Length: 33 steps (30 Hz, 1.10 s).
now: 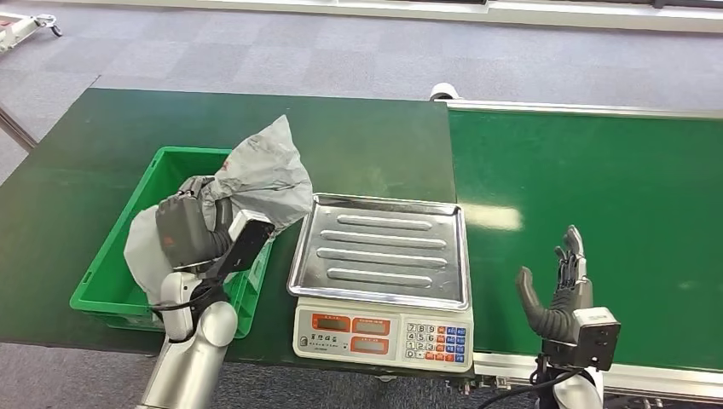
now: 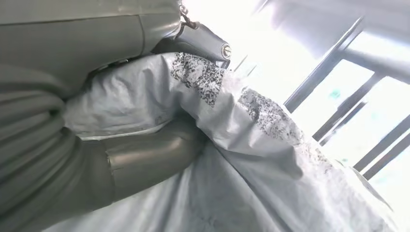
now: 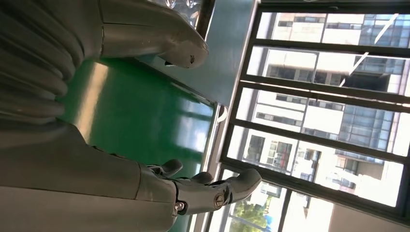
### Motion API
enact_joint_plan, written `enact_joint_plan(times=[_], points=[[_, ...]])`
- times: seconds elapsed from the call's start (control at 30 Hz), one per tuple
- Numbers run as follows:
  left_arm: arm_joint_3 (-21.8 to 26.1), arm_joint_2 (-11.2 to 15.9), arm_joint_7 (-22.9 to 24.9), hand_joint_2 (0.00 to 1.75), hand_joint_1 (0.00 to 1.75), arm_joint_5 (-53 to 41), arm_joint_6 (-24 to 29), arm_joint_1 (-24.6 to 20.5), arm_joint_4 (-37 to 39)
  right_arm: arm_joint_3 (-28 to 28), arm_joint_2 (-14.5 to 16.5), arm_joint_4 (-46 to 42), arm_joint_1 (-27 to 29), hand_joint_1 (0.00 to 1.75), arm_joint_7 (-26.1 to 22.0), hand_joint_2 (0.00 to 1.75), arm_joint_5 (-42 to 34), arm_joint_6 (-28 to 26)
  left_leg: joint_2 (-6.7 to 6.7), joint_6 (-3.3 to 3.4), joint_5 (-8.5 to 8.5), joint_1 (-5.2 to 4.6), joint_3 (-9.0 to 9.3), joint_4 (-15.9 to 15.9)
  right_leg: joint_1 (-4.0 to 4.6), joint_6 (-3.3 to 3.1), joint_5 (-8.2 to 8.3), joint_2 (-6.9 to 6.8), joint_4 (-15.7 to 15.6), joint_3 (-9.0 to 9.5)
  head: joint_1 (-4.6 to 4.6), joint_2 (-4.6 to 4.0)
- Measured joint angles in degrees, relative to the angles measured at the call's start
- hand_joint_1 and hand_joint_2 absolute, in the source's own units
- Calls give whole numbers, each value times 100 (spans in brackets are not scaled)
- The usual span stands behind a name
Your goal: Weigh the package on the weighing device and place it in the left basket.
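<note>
A crumpled grey plastic package (image 1: 266,175) hangs over the right side of the green basket (image 1: 115,274), its lower part down inside it. My left hand (image 1: 198,223) grips the package from the near side. In the left wrist view the thumb (image 2: 150,162) and a finger (image 2: 203,41) clamp the grey package (image 2: 251,159). The weighing device (image 1: 381,256) stands right of the basket, its steel tray bare. My right hand (image 1: 558,290) is raised over the conveyor belt (image 1: 597,187), fingers spread and holding nothing; its fingers (image 3: 212,188) show apart in the right wrist view.
The basket and scale stand on a dark green table (image 1: 77,170). The belt's metal rail (image 1: 588,109) runs along its far edge. Grey carpet (image 1: 341,51) lies beyond. The scale's keypad and displays (image 1: 384,334) face me at the table's front edge.
</note>
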Motion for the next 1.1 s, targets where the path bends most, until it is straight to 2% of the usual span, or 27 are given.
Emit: enact_joint_plan(times=[0.17,0.2,0.27,0.3,0.33,0.37,0.4,0.5,0.53,0.63,0.73,0.93,0.97,1.03,1.07,1.1], points=[[235,84,164,175,173,-8,-330,-172,847,-1,0,-17,0,0,-56,175,130,26,-2,0,-1,3,-1,0,-2,0,-2,0,1,2,0,0],[267,96,180,175,162,-11,-398,-211,962,-1,-1,-16,-5,0,-60,175,149,26,-9,2,-1,1,0,0,-3,1,-5,-5,1,6,1,0],[315,114,203,175,157,-19,-468,-283,1149,-1,-2,-14,-31,0,-62,175,171,25,-26,4,-4,-1,5,-1,-6,7,-16,-17,0,18,1,0],[336,121,211,175,135,-20,-474,-309,1225,-1,-2,-11,-52,0,-61,175,177,25,-33,6,-6,-1,8,-2,-6,10,-20,-23,0,25,1,0],[361,127,214,175,126,-7,-459,-327,1293,-1,-2,-6,-73,0,-60,175,179,25,-36,6,-6,-1,11,-2,-6,11,-22,-25,0,29,1,0],[388,132,212,175,107,18,-420,-339,1347,-1,-2,-1,-91,0,-59,175,182,24,-37,5,-6,-1,13,-2,-5,10,-21,-27,0,31,1,0],[422,136,190,175,103,65,-343,-345,1393,-1,-2,4,-103,0,-57,175,184,20,-36,4,-5,0,14,-3,-4,7,-19,-27,0,32,1,0],[552,145,-54,175,167,392,73,-358,1471,1,-2,9,-107,0,-42,175,189,-19,-31,-1,2,2,17,-3,-1,-1,-7,-23,1,31,2,0],[598,147,-184,175,175,530,218,-364,1480,2,-2,9,-106,0,-34,175,190,-36,-30,-2,4,3,20,-3,-1,-2,-5,-23,1,33,2,0],[819,132,-751,175,175,816,540,-370,1450,10,-1,9,-102,0,-26,175,185,-98,-28,-5,6,4,22,-3,1,-2,-5,-20,1,35,1,0],[1336,50,-1429,175,175,806,652,-361,1341,37,-2,9,-81,0,-41,175,175,-186,-19,-6,6,6,22,-3,5,-5,-4,-11,2,28,1,0],[2100,-85,-1742,175,175,647,678,-372,1226,96,-2,10,-56,0,-61,175,168,-244,-15,-7,5,11,16,-3,6,-8,-6,-7,2,22,2,0],[2198,-114,-1785,175,162,590,679,-382,1215,105,-2,10,-57,0,-62,175,166,-247,-16,-7,3,11,16,-3,5,-7,-7,-7,2,22,2,0],[2339,-151,-1635,175,75,323,657,-427,1242,116,-2,14,-59,0,-62,175,149,-246,-16,-6,-1,9,16,-2,4,-6,-8,-8,2,22,2,0],[2352,-151,-1385,175,31,104,604,-479,1318,117,-2,20,-61,0,-56,175,128,-233,-19,-5,-3,7,17,-2,2,-5,-9,-10,1,24,1,0],[2325,-136,-1039,175,0,-135,510,-550,1439,117,-3,28,-65,0,-48,175,102,-210,-26,-3,-4,4,20,-2,-1,0,-13,-15,1,28,1,0]])
